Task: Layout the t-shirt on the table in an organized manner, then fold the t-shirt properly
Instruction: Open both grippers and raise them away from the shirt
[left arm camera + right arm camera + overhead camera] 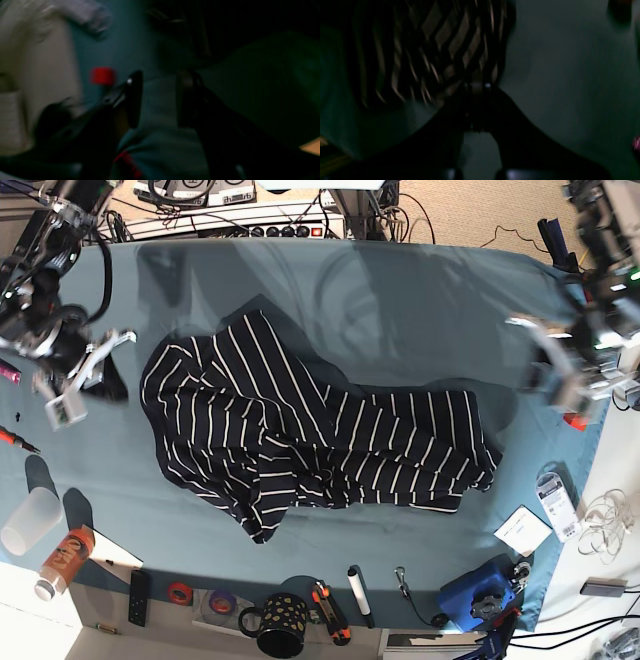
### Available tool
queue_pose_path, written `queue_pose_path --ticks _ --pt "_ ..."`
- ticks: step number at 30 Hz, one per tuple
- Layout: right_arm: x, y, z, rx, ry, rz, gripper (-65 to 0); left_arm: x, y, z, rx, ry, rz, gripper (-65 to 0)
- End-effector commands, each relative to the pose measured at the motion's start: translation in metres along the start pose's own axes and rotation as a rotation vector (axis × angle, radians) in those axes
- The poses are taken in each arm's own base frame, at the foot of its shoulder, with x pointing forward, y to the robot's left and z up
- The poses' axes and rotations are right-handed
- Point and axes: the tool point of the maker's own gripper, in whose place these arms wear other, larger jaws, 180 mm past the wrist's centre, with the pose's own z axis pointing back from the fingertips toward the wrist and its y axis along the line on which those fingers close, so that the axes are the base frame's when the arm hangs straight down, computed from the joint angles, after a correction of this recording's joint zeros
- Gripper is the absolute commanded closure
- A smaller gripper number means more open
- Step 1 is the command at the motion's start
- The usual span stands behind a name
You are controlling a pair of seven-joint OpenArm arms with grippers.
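Teal cloth covers your table (420,290), white rim at its near edge; cables run beyond the far edge. Rumpled at mid-table lies the t-shirt (300,435). Along the near edge stand a dotted mug (281,623) and tape rolls (180,592); no writing is legible. Your left gripper (157,100) hangs spread, holding nothing; your right gripper (476,86) is pressed together beside striped cloth.
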Motion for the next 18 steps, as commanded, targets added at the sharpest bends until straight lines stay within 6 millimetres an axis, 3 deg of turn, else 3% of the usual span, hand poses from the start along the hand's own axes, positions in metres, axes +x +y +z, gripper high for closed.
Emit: queue_pose_path --ticks 1,6,9,12,18 --pt "0.002 -0.004 0.005 -0.016 0.002 0.021 0.0 0.012 0.014 0.009 0.043 -0.053 -0.002 -23.5" --pt "-0.043 0.003 0.007 -0.018 0.135 0.012 -23.2 0.011 0.068 0.042 0.226 -0.093 0.050 -23.5" --pt "-0.061 0.007 0.009 -0.031 0.171 -0.098 -24.5 0.006 0.097 0.063 0.325 -0.094 0.074 -23.5" --pt "-0.065 0.013 0.007 -0.039 0.125 -0.183 -24.5 0.002 0.117 0.082 0.401 -0.100 0.090 -23.5" --pt "-0.069 0.034 -0.013 0.008 0.023 -0.321 -24.5 -0.003 0.122 0.094 0.418 -0.119 0.102 -23.5"
